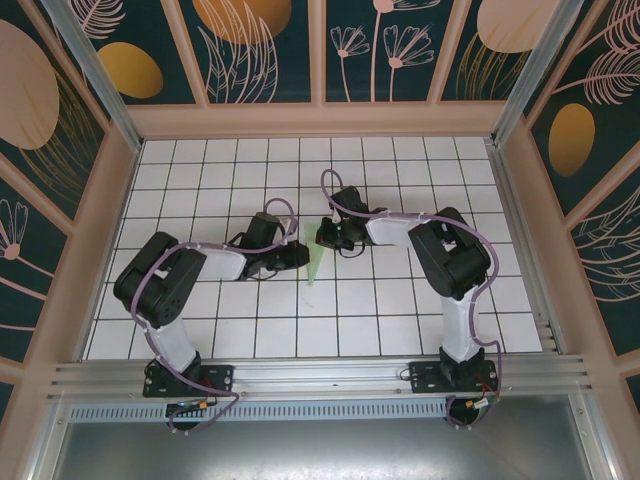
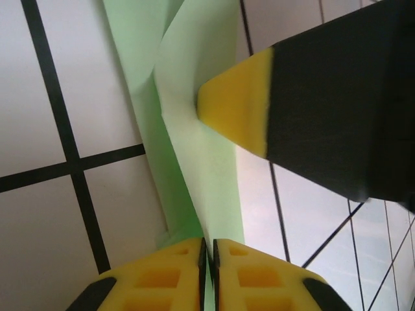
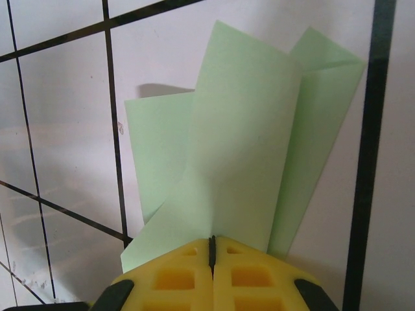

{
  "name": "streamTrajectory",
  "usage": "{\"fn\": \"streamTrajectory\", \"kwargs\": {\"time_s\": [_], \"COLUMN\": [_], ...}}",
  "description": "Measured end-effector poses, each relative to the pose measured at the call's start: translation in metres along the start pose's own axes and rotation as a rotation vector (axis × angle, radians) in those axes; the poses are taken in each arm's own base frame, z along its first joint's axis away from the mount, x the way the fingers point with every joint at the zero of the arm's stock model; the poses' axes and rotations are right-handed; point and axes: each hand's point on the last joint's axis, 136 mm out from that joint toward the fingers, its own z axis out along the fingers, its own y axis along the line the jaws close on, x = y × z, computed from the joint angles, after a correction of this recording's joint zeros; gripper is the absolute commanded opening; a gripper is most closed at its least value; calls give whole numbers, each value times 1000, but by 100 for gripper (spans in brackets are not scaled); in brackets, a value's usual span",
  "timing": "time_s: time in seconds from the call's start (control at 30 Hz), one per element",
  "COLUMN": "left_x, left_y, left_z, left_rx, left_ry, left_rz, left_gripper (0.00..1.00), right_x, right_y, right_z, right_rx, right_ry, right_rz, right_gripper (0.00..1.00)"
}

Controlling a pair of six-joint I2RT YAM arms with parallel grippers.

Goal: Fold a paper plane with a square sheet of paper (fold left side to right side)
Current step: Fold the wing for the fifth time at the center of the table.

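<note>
Since each wrist cam looks right down its own fingers, grip first. The left gripper [image 2: 207, 245] has its yellow pads slightly apart and opening w/ a thin sliver of the paper plane [image 2: 207, 162] still between them, so it's letting go of the paper. The right gripper [image 3: 212, 241] is clamped on the paper: pads pressed together and the green paper goes straight in between them. Above the pads it fans out into a few overlapping flaps w/ sharp creases.

On the left cam you can also see one yellow fingertip [image 2: 237, 103] of the right gripper, coming in from the right of that view and touching the paper's raised fold. The paper there is bent up, not lying flat.

On the top cam both grippers meet near the middle of the table [image 1: 400, 320]. The left one comes in from the left, the right one from the right and a bit farther back, tips just beside each other. The plane shows as a narrow pale green wedge between them, point aimed toward the arm bases. The surface is white tiles w/ black grid lines [image 1: 256, 300], w/ floral panels [image 1: 260, 40] around the outside.
</note>
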Motion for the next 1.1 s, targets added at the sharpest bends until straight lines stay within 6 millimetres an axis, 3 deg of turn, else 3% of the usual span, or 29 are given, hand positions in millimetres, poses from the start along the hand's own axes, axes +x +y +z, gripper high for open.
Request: {"fn": "streamTrajectory", "kwargs": {"time_s": [0.23,0.33,0.73,1.1], "left_x": [-22,-20,20,38], "left_y": [-35,-43,-43,-29], "left_z": [-34,-39,-12,4], "left_rx": [50,85,143,121], "left_ry": [-95,-89,63,127], "left_rz": [52,62,38,10], "left_gripper": [20,20,20,20], "right_x": [0,0,0,0], "right_y": [0,0,0,0], "right_z": [0,0,0,0], "right_rx": [-2,-3,-3,-2], "right_ry": [-1,-2,-2,-1], "right_rz": [-1,-1,-1,-13], "right_gripper": [1,1,1,1]}}
